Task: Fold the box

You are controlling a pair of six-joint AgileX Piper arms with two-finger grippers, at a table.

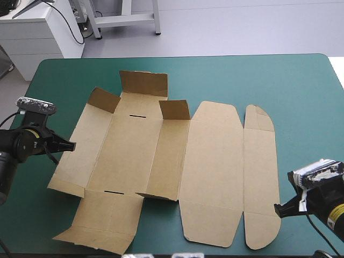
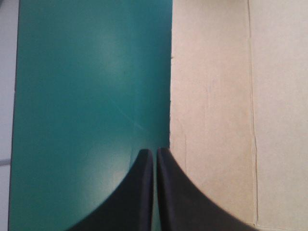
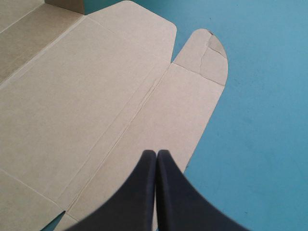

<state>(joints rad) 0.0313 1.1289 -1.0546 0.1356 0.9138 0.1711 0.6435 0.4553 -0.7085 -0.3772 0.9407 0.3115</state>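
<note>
Box point(image 1: 161, 161) at mid-frame on teal-green counter point(image 1: 301, 97), spread as brown sheet, mostly flat. Three short flaps point(image 1: 143, 83) raised at upper left; lid panel point(image 1: 212, 172) and rounded tuck flap point(image 1: 260, 177) flat toward right. Long axis left to right across frame, lid end pointing right. Left end effector point(image 1: 71, 144) pinched together, gripping nothing, tip at sheet's left edge. Right end effector point(image 1: 277, 209) likewise closed on nothing, lower right, just beside tuck flap.

Brown box point(image 1: 134, 145), basically one big flat cut-out
It lies spread across the middle of the teal-green cover point(image 1: 269, 75), mostly flat; only three small flaps point(image 1: 143, 83) at its far left part stand up, while the wide lid panel point(image 1: 212, 166) and narrow rounded strip point(image 1: 260, 172) on the right lie flat
</note>
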